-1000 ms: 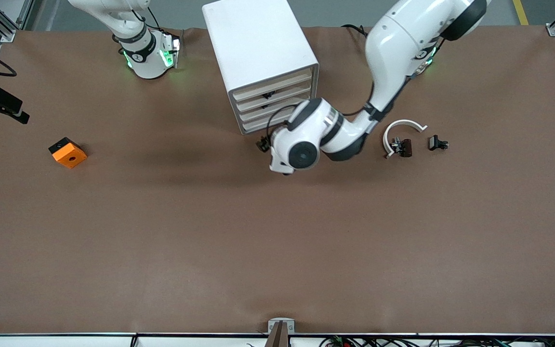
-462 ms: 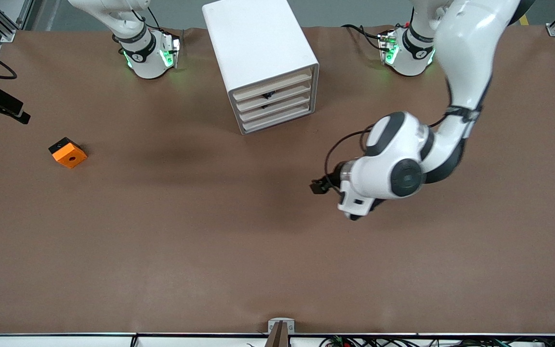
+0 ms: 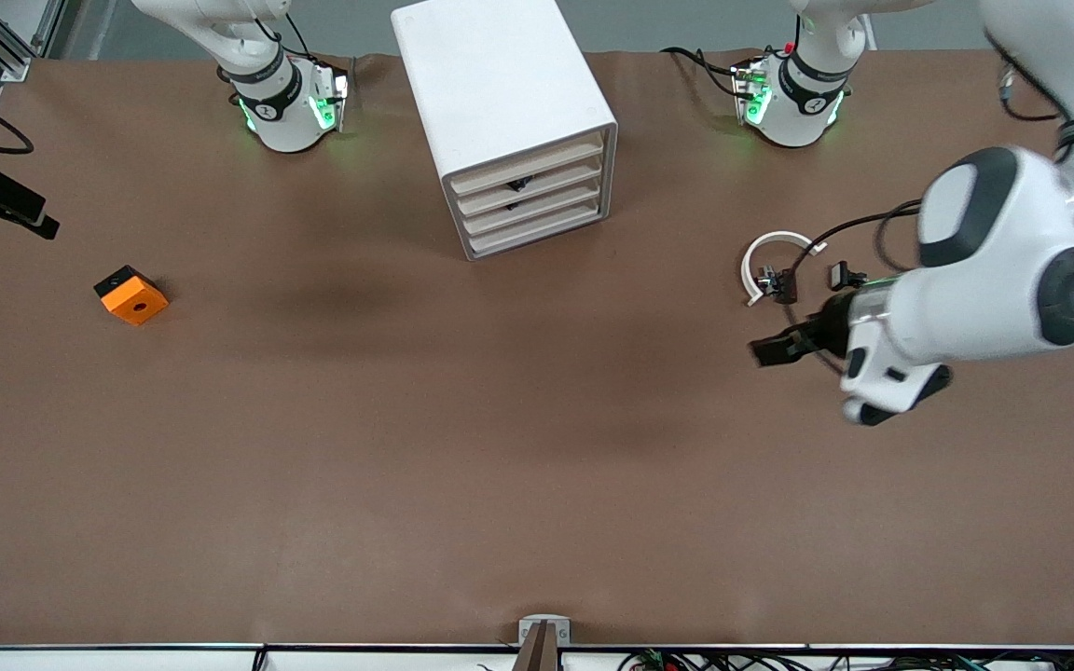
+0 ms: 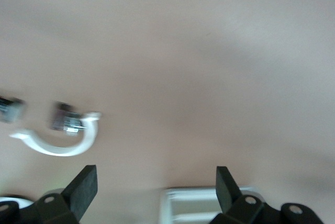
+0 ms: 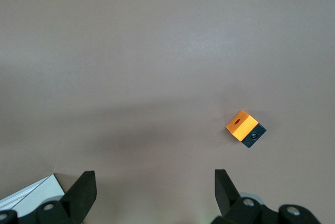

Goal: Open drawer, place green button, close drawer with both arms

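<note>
The front view shows the white cabinet (image 3: 507, 121) at top centre, its four drawers shut; the button cannot be made out. The left gripper (image 3: 773, 351), jaws spread and empty, hangs over bare surface (image 3: 462, 447) at mid-right, just below a white curved piece (image 3: 761, 261) and black clips (image 3: 846, 276). The right gripper (image 5: 152, 190), seen only in its wrist view, is spread above the orange block (image 5: 243, 126)

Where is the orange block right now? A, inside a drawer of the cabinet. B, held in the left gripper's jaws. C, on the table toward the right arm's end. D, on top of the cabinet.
C: the orange block lies alone on the table toward the right arm's end, apart from the cabinet.
</note>
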You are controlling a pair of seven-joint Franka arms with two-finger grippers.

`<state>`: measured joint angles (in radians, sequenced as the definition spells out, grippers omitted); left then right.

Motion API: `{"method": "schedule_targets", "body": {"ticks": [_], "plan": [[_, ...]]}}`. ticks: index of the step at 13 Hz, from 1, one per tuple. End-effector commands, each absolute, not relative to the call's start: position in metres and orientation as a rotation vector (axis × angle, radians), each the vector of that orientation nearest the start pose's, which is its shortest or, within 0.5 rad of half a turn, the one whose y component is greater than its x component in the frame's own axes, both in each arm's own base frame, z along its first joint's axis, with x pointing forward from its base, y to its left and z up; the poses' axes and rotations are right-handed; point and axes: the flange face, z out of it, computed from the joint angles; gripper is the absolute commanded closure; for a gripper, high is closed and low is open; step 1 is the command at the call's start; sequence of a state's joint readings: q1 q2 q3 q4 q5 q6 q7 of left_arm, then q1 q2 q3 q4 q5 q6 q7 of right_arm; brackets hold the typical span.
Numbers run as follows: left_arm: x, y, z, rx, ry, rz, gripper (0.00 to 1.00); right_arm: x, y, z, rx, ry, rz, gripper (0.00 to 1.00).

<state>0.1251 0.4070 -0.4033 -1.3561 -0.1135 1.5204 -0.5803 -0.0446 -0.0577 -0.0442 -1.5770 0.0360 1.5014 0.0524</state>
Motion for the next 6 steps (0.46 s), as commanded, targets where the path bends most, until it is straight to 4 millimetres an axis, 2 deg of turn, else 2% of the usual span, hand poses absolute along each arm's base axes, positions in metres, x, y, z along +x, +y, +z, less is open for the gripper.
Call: {"method": "schedule_targets", "body": {"ticks": [1,2,3,5,6], "plan": [[0.601,-0.099,0.538,-3.201,-0.24,0.468,0.0,0.515,-0.043,0.649,-3.102,0.231,0.021,0.0],[0.588,-0.092,0.551,-3.189,-0.177,0.435,0.0,0.514,-0.042,0.649,-3.102,0.229,0.024,0.0],[0.575,-0.073,0.558,-3.181,-0.113,0.417,0.0,0.511,-0.042,0.646,-3.102,0.229,0.021,0.0],[0.544,-0.042,0.566,-3.189,0.028,0.398,0.0,0.511,-0.038,0.648,-3.103,0.217,0.009,0.0],[0.532,-0.034,0.57,-3.198,0.057,0.351,0.0,0.512,-0.037,0.649,-3.103,0.217,0.007,0.0]]}}
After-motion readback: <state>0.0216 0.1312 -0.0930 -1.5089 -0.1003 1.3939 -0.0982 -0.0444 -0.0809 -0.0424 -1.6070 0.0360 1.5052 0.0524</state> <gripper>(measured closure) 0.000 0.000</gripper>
